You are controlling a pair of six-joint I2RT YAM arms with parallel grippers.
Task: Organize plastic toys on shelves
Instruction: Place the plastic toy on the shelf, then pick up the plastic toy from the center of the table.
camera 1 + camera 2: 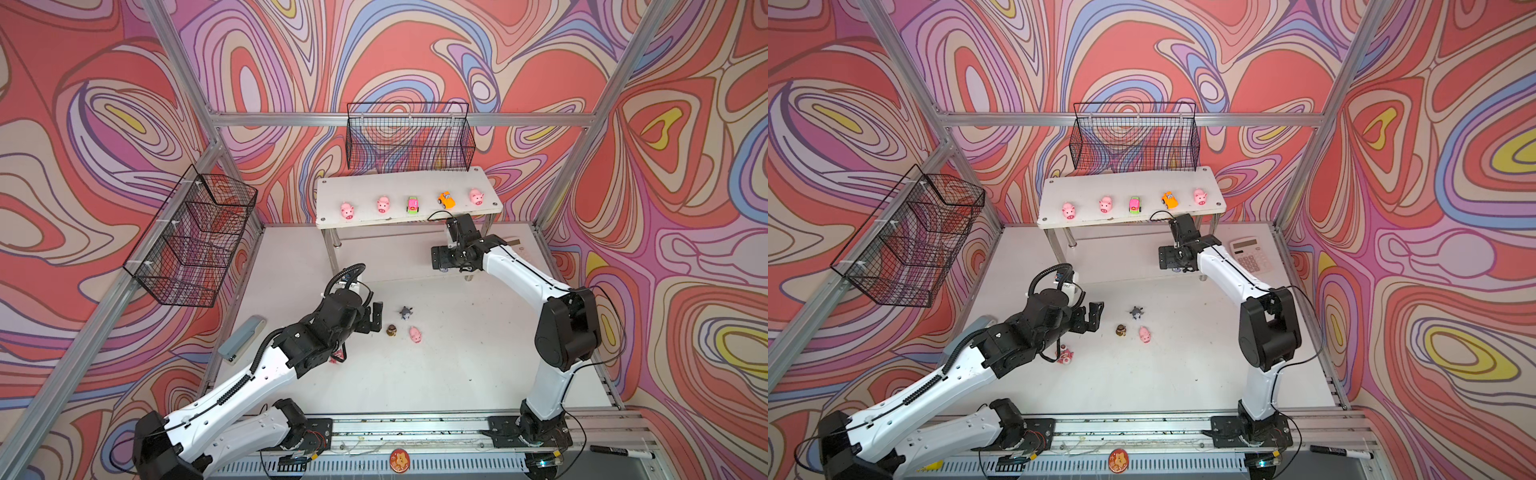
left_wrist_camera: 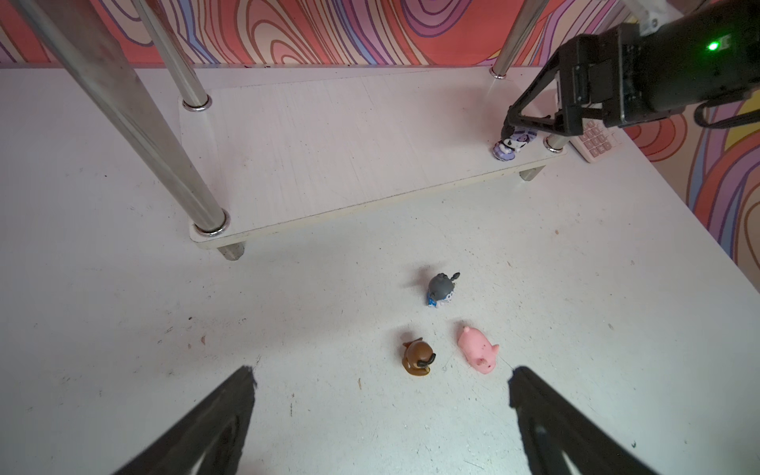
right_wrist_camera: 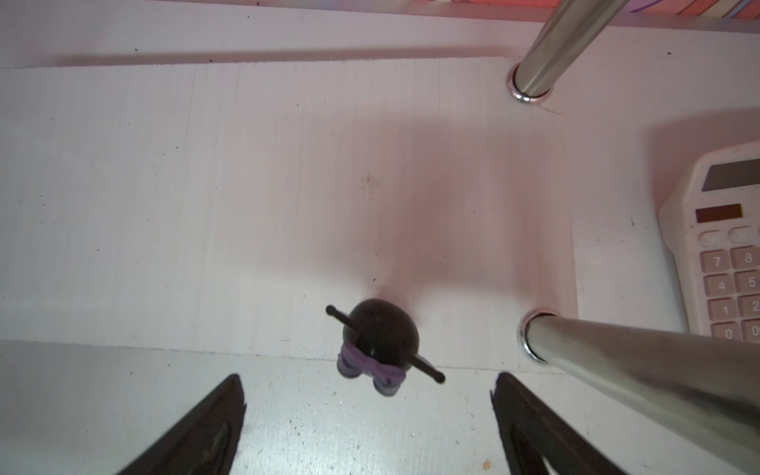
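Black horned figurine (image 3: 380, 343) stood at the front edge of the lower shelf (image 3: 246, 185), just ahead of the right gripper (image 3: 368, 380), its claw spread. A careless pull-back could snag a horn and tip it off. Left gripper (image 2: 382, 370), also spread, hovered near a loose pink pig (image 2: 479, 349).

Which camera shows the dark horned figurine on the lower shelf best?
Right wrist: the figurine sits close, unblocked, at the lower shelf edge. Left wrist shows it small, partly behind the right gripper. The top views hide almost all of it.
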